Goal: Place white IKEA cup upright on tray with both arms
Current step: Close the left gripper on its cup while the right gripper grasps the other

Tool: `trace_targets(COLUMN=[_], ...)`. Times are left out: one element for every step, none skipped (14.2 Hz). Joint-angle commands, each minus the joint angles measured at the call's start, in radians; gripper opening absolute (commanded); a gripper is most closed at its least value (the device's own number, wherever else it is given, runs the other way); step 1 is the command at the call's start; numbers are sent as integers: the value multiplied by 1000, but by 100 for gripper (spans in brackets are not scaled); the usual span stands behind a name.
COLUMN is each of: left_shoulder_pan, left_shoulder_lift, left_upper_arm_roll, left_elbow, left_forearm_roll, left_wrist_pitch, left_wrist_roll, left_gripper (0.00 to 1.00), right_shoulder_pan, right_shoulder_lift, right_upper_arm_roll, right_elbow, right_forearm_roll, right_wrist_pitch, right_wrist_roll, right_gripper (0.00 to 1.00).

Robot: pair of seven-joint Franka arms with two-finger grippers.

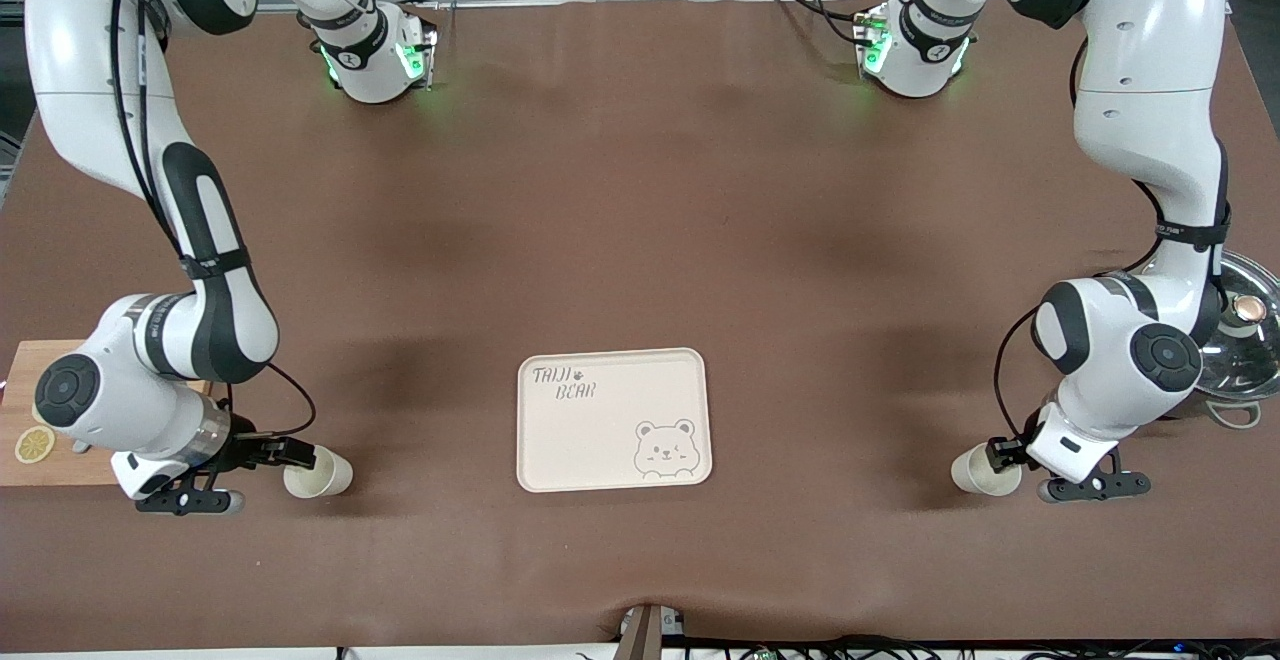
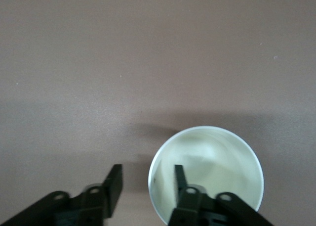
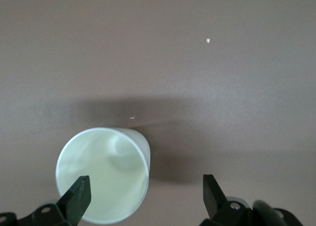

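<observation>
Front view: cream tray (image 1: pixel 613 420) sits mid-table, toward the camera edge. Two white cups stand upright on the brown cloth, well apart from the tray. Right gripper (image 1: pixel 290 455) is low at one cup (image 1: pixel 318 472), toward the right arm's end, near a cutting board (image 1: pixel 30 410). Left gripper (image 1: pixel 1000 455) is at the other cup (image 1: pixel 985 470), near a glass lid (image 1: pixel 1245 335).

Left wrist view: one finger (image 2: pixel 180 179) inside the cup (image 2: pixel 217 166), one outside; narrow gap straddling the rim, not pinched.

Right wrist view: fingers spread wide, one finger (image 3: pixel 76 194) over the cup (image 3: pixel 103 174) mouth.

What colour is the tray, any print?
Cream tray, grey "TAIJI BEAR" lettering and a bear face; clearest in the front view.
</observation>
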Motion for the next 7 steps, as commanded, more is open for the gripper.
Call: trace_targets(left_shoulder_pan=[1, 1, 1, -2, -6, -8, -9], left_shoulder_lift=[3, 3, 3, 3, 1, 0, -3], left_upper_arm_roll=[-2, -2, -2, -2, -2, -2, -2], left_elbow=[10, 11, 11, 13, 13, 13, 14], left_forearm_roll=[-19, -19, -17, -17, -19, -19, -19], left_wrist_pitch=[8, 8, 8, 8, 8, 8, 8], left_wrist_roll=[0, -1, -1, -3, -4, -5, -8], left_gripper=[15, 8, 0, 0, 0, 0, 0], right_shoulder_pan=[-10, -13, -14, -14, -13, -13, -13], right_shoulder_lift=[39, 44, 45, 48, 51, 51, 51], right_upper_arm_roll=[7, 7, 7, 7, 7, 7, 7], right_elbow=[40, 40, 39, 36, 35, 35, 34], right_forearm_roll=[-1, -1, -1, 0, 0, 2, 2], right_wrist_pitch=[3, 6, 17, 27, 31, 31, 32], right_wrist_roll=[-37, -46, -46, -46, -46, -46, -46], right_gripper=[100, 100, 100, 100, 100, 100, 100])
